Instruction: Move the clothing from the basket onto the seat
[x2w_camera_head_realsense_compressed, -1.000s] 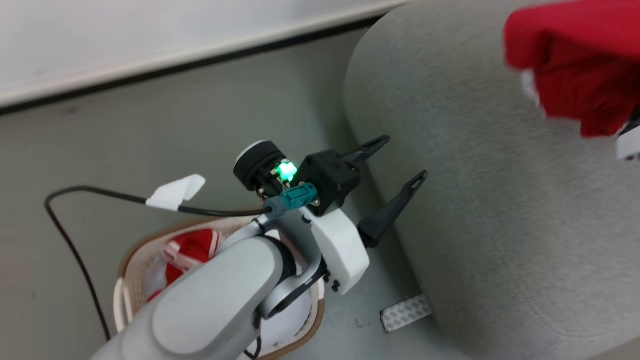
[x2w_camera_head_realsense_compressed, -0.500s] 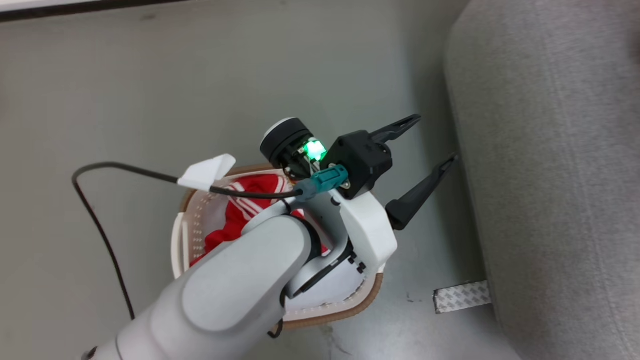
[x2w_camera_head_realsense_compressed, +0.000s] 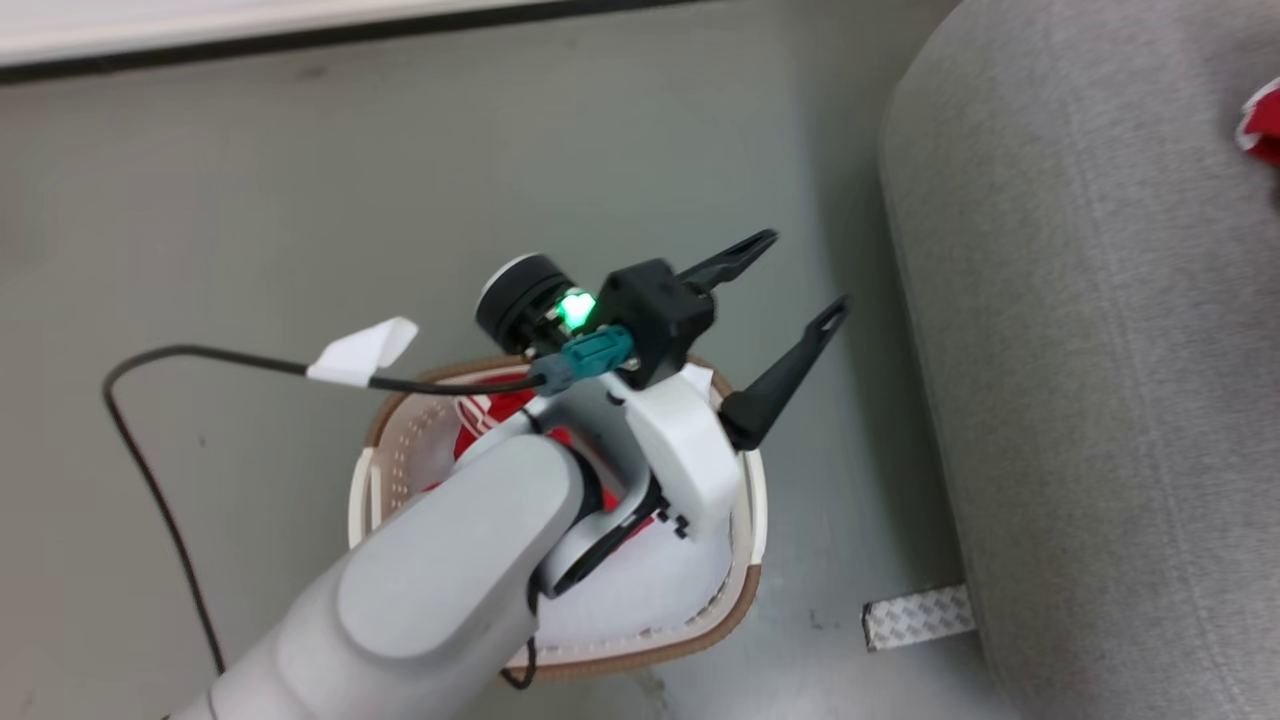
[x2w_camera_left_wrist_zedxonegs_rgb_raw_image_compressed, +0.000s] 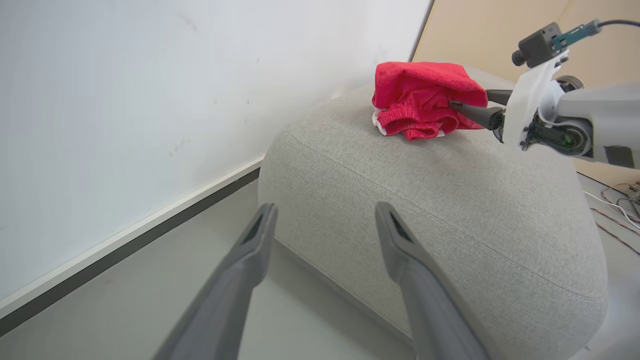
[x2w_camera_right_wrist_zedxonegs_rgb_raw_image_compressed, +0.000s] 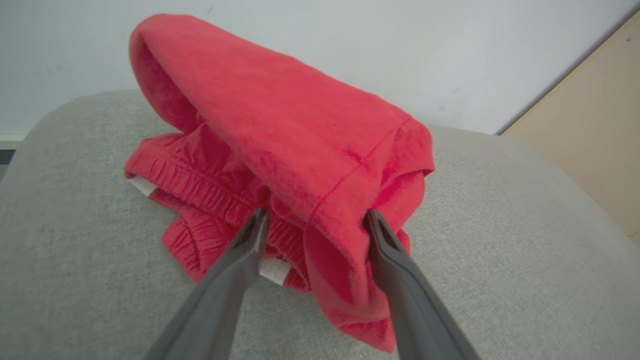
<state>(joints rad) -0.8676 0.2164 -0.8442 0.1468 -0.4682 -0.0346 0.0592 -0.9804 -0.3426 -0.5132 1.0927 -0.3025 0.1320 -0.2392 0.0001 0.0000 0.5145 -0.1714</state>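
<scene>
Right wrist view: right hand (x2w_camera_right_wrist_zedxonegs_rgb_raw_image_compressed: 316, 215) spread around clothing (x2w_camera_right_wrist_zedxonegs_rgb_raw_image_compressed: 280, 125) on seat (x2w_camera_right_wrist_zedxonegs_rgb_raw_image_compressed: 500, 225); left hand (x2w_camera_head_realsense_compressed: 802, 272) apart.

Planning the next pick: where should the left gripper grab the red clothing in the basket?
Probably pinch the bunched striped fold of the clothing from straight above with the left gripper; the walls of the basket block any sideways approach.

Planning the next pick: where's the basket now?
In the head view, the basket sits on the floor under the left arm, left of the seat.
</scene>
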